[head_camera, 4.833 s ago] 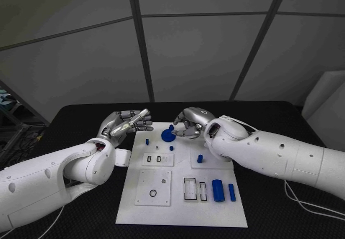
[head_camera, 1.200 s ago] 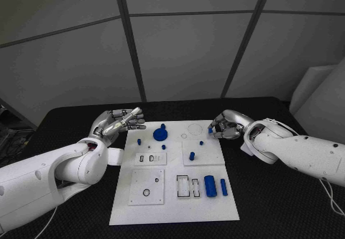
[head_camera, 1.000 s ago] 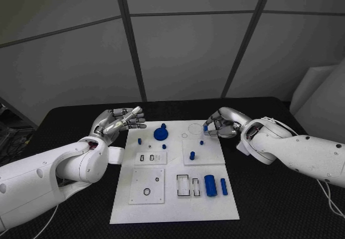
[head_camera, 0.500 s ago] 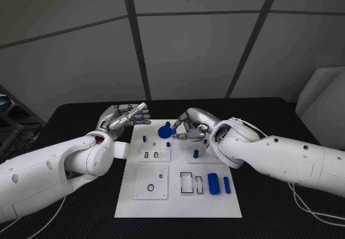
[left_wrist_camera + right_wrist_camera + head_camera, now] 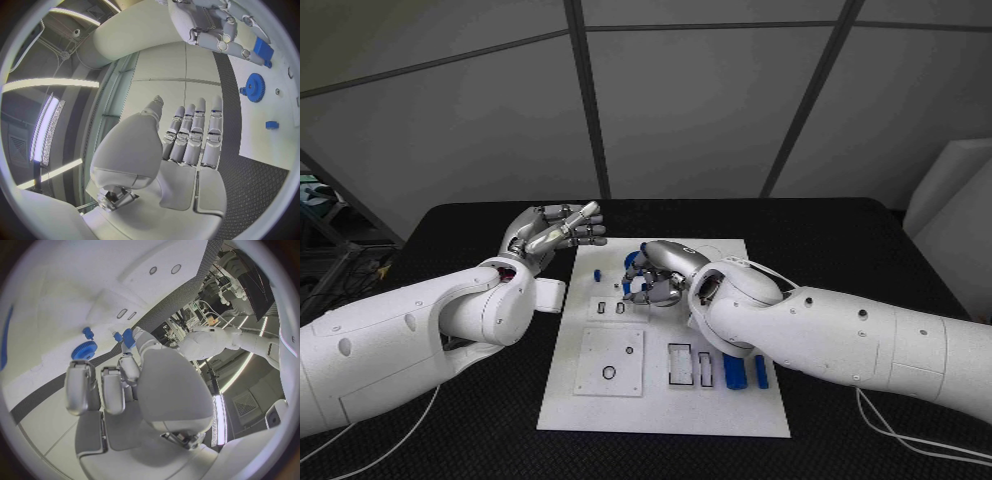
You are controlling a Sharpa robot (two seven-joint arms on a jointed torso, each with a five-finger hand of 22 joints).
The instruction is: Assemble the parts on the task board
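The white task board (image 5: 675, 410) lies in the middle of the black table. My right hand (image 5: 661, 275) hovers over the board's far part with its fingers curled and pinches a small blue part (image 5: 128, 337) at its fingertips; the left wrist view shows the same part (image 5: 262, 47) in that hand (image 5: 209, 22). A blue gear (image 5: 633, 262) stands on the board just beyond the right hand, half hidden by it, and shows fully in the wrist views (image 5: 254, 87) (image 5: 83, 350). My left hand (image 5: 557, 228) is raised off the board's far left corner, fingers straight, holding nothing (image 5: 187, 140).
A thick blue cylinder (image 5: 736, 370) and a slim blue bar (image 5: 762, 370) lie at the board's near right, beside rectangular slots (image 5: 679, 363). A small blue peg (image 5: 597, 273) stands at the far left. My right forearm crosses the board's right side.
My right hand moved from the board's far right edge leftward to over the gear, carrying the small blue part. The left hand stayed raised. The camera view shifted.
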